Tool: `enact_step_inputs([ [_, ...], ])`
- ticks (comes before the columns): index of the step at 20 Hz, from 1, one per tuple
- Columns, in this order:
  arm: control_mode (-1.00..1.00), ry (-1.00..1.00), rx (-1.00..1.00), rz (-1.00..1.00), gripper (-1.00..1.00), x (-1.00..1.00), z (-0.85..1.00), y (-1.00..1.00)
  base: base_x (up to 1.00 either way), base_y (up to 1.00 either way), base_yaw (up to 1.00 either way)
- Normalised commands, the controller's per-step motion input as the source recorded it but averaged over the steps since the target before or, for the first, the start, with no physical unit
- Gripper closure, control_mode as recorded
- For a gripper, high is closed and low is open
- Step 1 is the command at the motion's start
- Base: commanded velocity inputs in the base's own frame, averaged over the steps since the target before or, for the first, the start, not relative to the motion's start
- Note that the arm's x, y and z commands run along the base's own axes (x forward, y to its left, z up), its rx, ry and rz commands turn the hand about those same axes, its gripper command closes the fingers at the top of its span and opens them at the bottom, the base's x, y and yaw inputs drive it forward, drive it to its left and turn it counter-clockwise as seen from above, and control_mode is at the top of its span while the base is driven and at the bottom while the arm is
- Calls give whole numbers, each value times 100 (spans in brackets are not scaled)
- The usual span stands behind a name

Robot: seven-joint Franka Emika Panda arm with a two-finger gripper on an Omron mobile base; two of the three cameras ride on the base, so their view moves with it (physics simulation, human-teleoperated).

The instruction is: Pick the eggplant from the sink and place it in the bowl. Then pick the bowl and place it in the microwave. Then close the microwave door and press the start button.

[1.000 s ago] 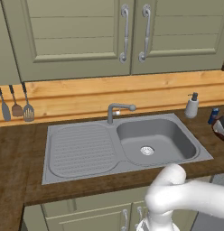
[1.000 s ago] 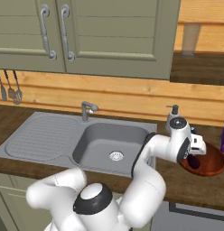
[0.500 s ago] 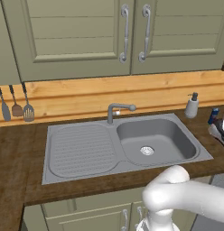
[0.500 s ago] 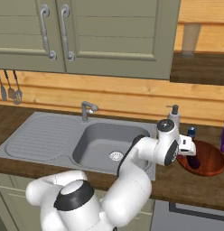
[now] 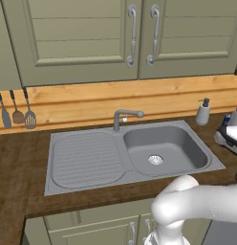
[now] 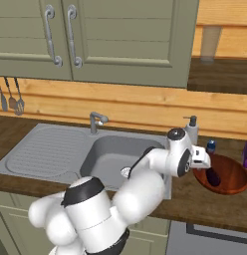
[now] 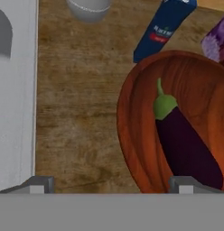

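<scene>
Claw (image 7: 111,185): my tips stand wide, holding nothing.
Glossy reddish-brown round bowl (image 7: 141,113): hard, slippery; I'd pinch its rim.
Small dark purple eggplant (image 7: 186,146): light, may roll inside.

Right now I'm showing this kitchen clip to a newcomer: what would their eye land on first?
Probably the dark eggplant with its green stem, lying inside the glossy reddish-brown bowl on the wooden counter right of the sink. Next, the white arm bent across the basin, its open hand poised at the bowl's near rim. A blue carton stands just beyond the bowl.
</scene>
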Motion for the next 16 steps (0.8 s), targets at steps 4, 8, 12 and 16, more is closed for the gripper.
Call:
enact_step_inputs([
  [4, -100, 12, 0, 0, -100, 24, 0, 0, 0, 0, 0],
  [8, -100, 10, 0, 0, -100, 3, -2, 0, 0, 0, 0],
  [12, -100, 11, 0, 0, -100, 1, -4, -5, 0, 0, 0],
  [16, -100, 10, 0, 0, -100, 5, -15, -6, 0, 0, 0],
])
